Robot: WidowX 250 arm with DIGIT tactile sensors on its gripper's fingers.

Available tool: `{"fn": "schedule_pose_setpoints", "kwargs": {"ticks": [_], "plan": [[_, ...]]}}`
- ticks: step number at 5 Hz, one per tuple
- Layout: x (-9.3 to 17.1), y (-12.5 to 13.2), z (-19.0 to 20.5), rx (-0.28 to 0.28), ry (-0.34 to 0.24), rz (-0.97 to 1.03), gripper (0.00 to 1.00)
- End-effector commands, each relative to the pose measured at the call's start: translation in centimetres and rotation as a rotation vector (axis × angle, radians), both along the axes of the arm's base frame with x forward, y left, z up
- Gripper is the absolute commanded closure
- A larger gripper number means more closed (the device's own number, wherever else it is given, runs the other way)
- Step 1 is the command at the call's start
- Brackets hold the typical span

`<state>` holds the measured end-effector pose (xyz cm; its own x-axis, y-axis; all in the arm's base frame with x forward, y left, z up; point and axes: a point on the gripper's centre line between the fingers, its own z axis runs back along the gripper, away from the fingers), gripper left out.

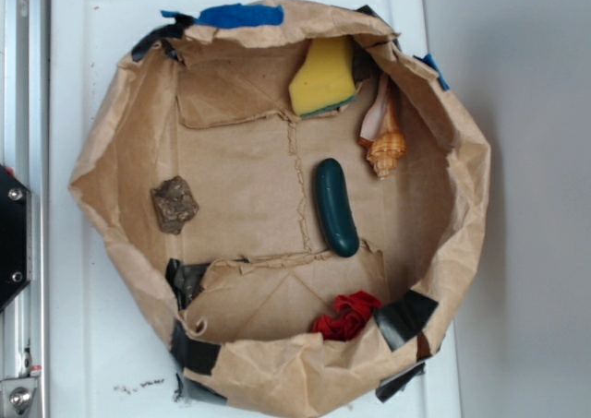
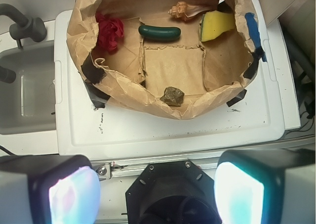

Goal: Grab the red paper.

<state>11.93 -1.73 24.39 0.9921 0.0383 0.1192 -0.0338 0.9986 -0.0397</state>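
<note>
The crumpled bright red paper wad [image 1: 345,315] is probably sitting light and squashy; the gripper [image 2: 155,194] is gaping wide, pinch its middle.

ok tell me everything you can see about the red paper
The red paper is a small bright red wad, crumpled into a lumpy, irregular ball with deep creases. It lies inside the brown paper bag, on the bag's floor, tucked against its wall near a patch of black tape. The dark green pickle lies close by but apart from it. Nothing grips it; the gripper is far off, outside the bag, jaws wide apart.
</note>
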Motion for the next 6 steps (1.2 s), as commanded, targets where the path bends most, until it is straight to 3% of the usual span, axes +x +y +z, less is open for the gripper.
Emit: {"fn": "schedule_pose_setpoints", "kwargs": {"ticks": [1,3,4,5,6], "plan": [[0.0,0.0,0.0,0.000,0.000,0.000,0.00],[7.0,-1.0,-0.7,0.008,-0.040,0.079,0.00],[9.9,-1.1,-2.1,0.032,-0.012,0.010,0.00],[10.7,-0.9,-3.0,0.045,0.002,-0.185,0.00],[11.0,-1.6,-2.4,-0.040,-0.041,-0.435,0.00]]}}
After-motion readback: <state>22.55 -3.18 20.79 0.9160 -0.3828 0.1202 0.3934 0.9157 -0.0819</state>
